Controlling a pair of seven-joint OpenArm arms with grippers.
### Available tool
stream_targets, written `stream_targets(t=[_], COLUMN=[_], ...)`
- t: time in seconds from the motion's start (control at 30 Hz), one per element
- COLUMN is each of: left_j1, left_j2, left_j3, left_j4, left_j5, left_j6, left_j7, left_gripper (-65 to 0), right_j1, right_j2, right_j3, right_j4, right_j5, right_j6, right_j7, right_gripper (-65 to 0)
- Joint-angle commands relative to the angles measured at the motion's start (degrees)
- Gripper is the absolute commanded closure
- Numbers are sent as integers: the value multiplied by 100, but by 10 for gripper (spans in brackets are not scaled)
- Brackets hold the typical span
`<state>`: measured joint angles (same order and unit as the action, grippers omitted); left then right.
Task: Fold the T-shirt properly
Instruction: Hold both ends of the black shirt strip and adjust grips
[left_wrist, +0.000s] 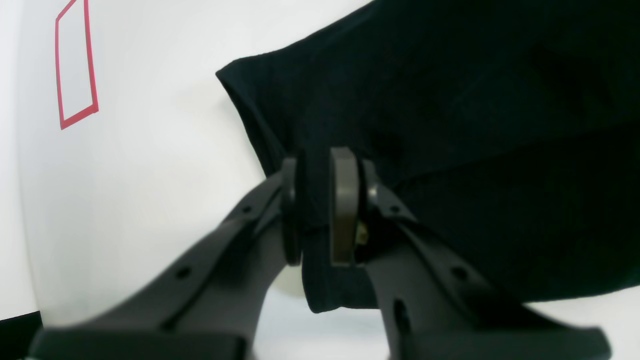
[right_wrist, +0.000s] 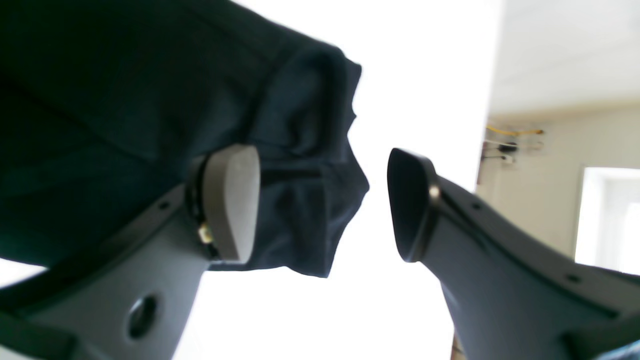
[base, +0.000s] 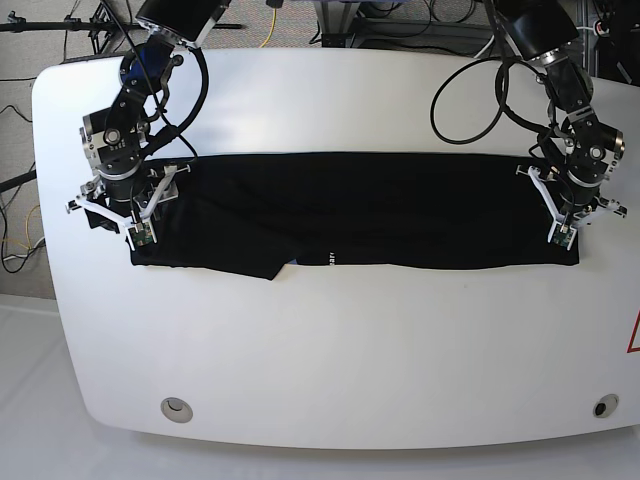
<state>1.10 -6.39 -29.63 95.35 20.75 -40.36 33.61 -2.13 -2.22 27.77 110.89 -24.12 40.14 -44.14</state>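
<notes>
The black T-shirt lies as a long flat band across the white table, with tiny white lettering at its front edge. At the band's right end in the base view, my left gripper is above the cloth. In the left wrist view, this left gripper is shut and empty, with the T-shirt on the table below it. At the band's left end my right gripper stands open. In the right wrist view, the T-shirt's end lies on the table below the empty right gripper.
A red tape outline marks the table beside the left gripper, and a red mark shows at the table's right edge. Two round holes sit near the front edge. Cables trail over the back of the table.
</notes>
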Motion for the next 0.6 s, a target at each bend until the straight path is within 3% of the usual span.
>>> stream_targets(t=[0.0, 0.2, 0.57], left_j1=[-99, -221, -350], left_j2=[-76, -88, -101], left_j3=[-28, -98, -363], left_j4=[107, 108, 126], left_j5=[-44, -34, -202], left_j6=[36, 36, 36], left_j7=[-68, -101, -100], left_gripper=[-75, -74, -92], right_j1=[72, 99, 384], right_j2=[82, 225, 187], right_j3=[4, 35, -29], right_j4=[82, 26, -179], right_j5=[124, 249, 284], right_j6=[-14, -14, -14], right_j7=[147, 171, 118], right_gripper=[-389, -390, -394])
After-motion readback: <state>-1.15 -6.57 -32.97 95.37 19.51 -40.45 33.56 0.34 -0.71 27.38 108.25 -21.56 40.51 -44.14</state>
